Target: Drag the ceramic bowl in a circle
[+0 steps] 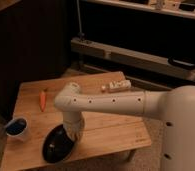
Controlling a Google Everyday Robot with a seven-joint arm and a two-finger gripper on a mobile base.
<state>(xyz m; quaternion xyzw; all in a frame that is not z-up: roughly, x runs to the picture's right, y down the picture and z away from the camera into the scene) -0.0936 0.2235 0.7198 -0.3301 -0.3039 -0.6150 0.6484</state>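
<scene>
The ceramic bowl (55, 146) is a wide, shallow, glossy black bowl at the front edge of the wooden table (106, 130), left of centre. My white arm comes in from the right and bends down over it. The gripper (70, 136) reaches into the bowl's right rim, mostly hidden behind the wrist.
A small white cup with blue inside (17, 128) stands at the table's front left corner, close to the bowl. An orange carrot (42, 99) lies at the left middle. A white bottle (117, 86) lies on its side at the back edge. Dark shelving stands behind.
</scene>
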